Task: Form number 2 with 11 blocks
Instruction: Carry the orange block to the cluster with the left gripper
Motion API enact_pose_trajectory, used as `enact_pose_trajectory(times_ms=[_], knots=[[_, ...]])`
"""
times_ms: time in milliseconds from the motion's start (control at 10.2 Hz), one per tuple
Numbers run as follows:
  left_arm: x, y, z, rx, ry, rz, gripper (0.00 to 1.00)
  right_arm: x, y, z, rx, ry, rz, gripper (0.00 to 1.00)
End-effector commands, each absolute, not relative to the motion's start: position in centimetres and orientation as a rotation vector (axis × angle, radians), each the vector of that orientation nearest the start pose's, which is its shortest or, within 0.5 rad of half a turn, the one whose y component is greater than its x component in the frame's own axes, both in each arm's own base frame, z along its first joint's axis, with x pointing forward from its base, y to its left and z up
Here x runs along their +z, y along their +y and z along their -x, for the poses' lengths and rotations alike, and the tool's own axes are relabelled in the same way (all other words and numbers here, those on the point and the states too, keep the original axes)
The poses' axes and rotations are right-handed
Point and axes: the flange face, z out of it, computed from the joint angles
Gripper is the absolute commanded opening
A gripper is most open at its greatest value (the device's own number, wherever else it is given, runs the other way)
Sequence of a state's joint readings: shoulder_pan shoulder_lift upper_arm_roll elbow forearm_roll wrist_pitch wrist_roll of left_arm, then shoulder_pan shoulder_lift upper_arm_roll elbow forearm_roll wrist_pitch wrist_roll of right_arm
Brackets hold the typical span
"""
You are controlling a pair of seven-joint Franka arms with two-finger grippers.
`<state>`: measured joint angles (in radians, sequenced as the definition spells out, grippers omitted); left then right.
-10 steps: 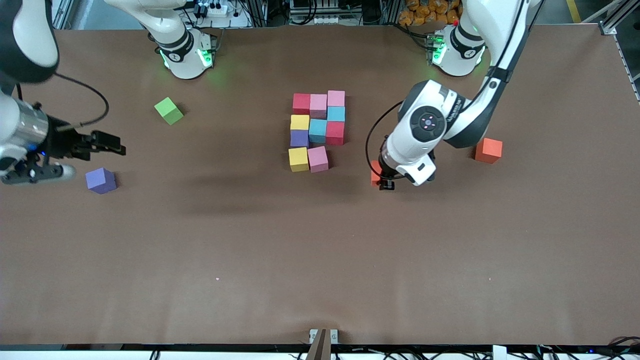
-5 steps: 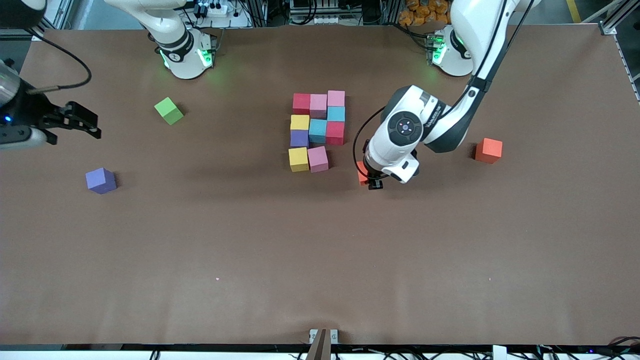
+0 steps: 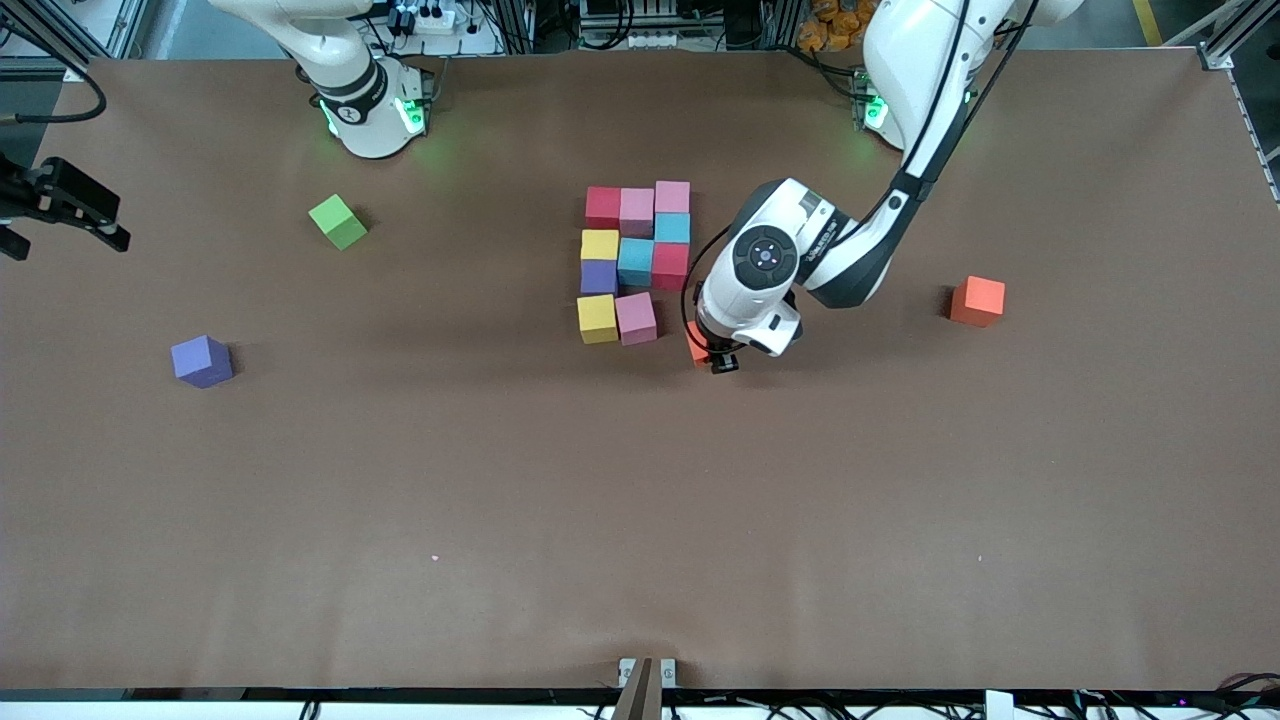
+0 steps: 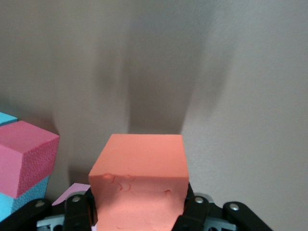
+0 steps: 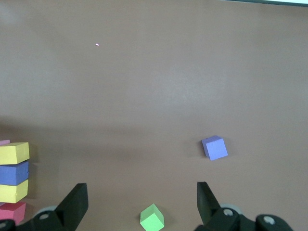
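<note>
My left gripper (image 3: pixel 712 356) is shut on an orange block (image 3: pixel 697 343), low over the table beside the pink block (image 3: pixel 636 318). In the left wrist view the orange block (image 4: pixel 139 178) fills the space between the fingers, with a pink block (image 4: pixel 24 156) close by. The number 2 is a tight cluster of several blocks at mid-table, from a red block (image 3: pixel 603 207) down to a yellow block (image 3: pixel 597 318). My right gripper (image 3: pixel 62 205) hangs open and holds nothing at the right arm's end of the table. Its fingers (image 5: pixel 74 204) are wide apart.
A second orange block (image 3: pixel 977 301) lies toward the left arm's end. A loose purple block (image 3: pixel 201 360) and a light green cube (image 3: pixel 338 221) lie toward the right arm's end. The purple block (image 5: pixel 214 147) and green cube (image 5: pixel 152 217) show in the right wrist view.
My left gripper has carried the orange block toward the cluster. My right gripper has drawn back toward the table's edge, away from the purple block.
</note>
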<state>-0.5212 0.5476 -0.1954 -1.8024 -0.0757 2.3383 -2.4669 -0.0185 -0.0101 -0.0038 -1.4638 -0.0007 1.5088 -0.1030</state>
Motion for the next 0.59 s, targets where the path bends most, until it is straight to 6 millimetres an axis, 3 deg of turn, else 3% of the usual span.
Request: enact_pose_trajectory(times_ms=[0,490], knots=[[23.9,-43.5,-49.3,-0.244,2.500,-1.881,0.29,67.3,-1.7,-55.0,-0.069,-0.114,3.155,1.00],[21.3,-45.5,-47.3,-0.247,2.470,-1.893,0.29,66.2,-1.9,-56.2,-0.186,-0.104,3.135,1.00]])
